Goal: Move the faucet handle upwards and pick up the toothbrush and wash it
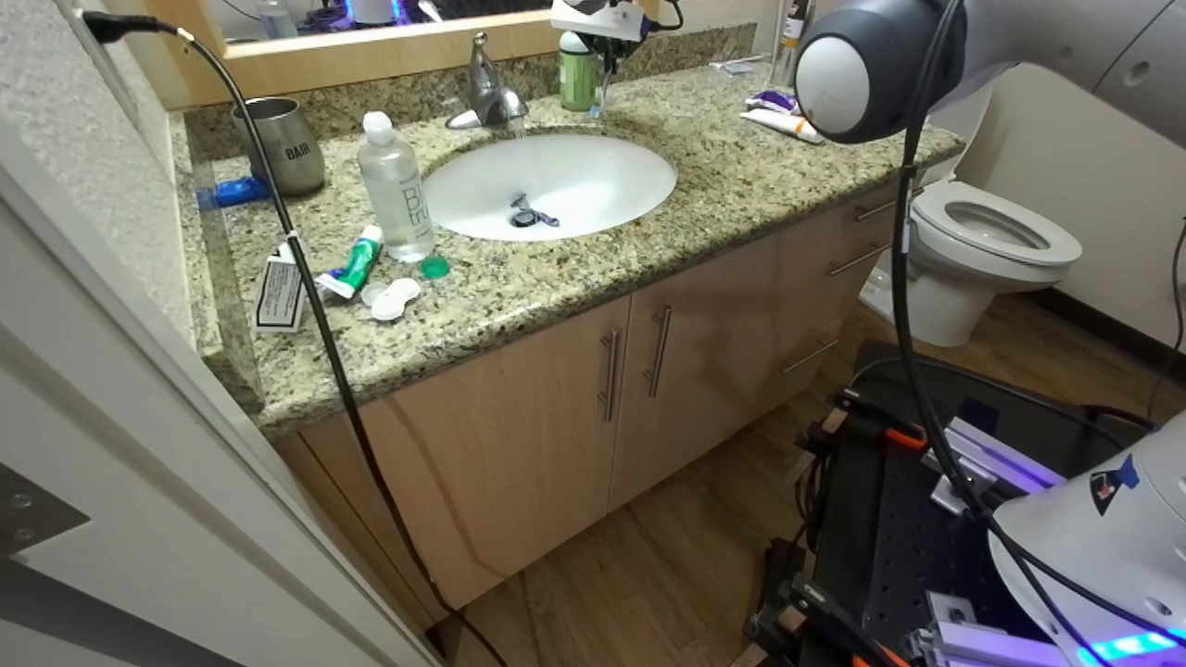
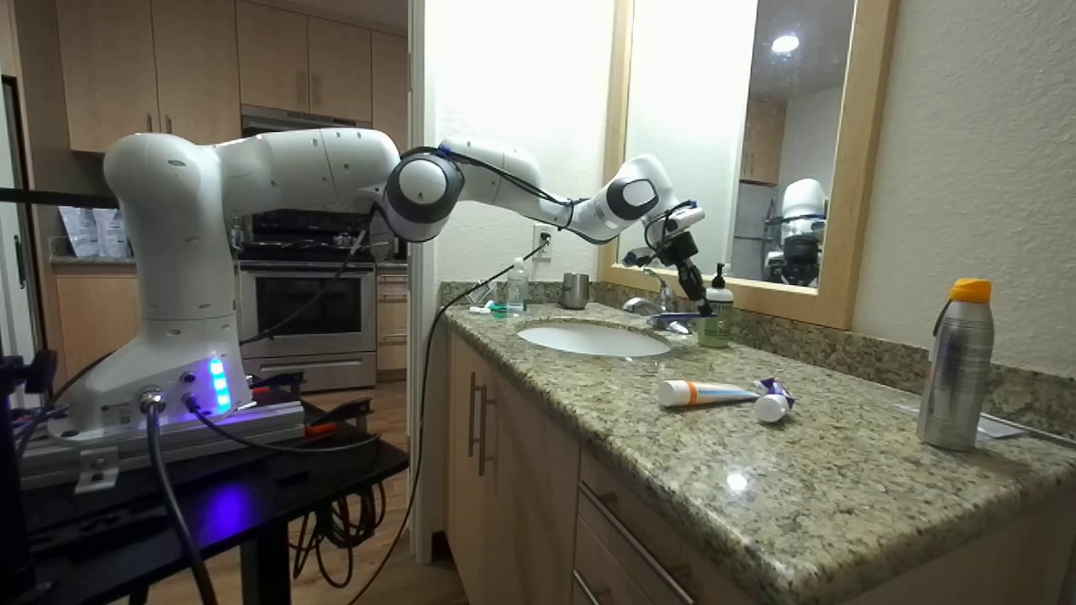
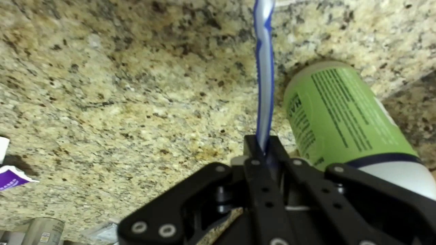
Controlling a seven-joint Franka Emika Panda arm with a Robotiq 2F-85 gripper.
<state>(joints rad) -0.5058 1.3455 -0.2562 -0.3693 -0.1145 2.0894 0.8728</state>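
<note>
I saw the hand [image 3: 263, 143] clamped on the toothbrush [image 3: 265, 75] above the counter [image 3: 136, 78], near the green bottle [image 3: 347, 115]. It looked light and stiff, probably slippery once wet, best gripped by its shaft [image 3: 265, 105].

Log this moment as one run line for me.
faucet handle: up | water: running | gripper: shut on toothbrush | toothbrush: near green bottle, clear of water

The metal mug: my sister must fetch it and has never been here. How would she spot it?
Facing the wood-framed mirror above the granite counter, look left of the white basin. There, nearer the mirror than a clear bottle, stands the mug. Unlike that bottle, it is grey metal, open-topped and lettered BAIR.
</note>
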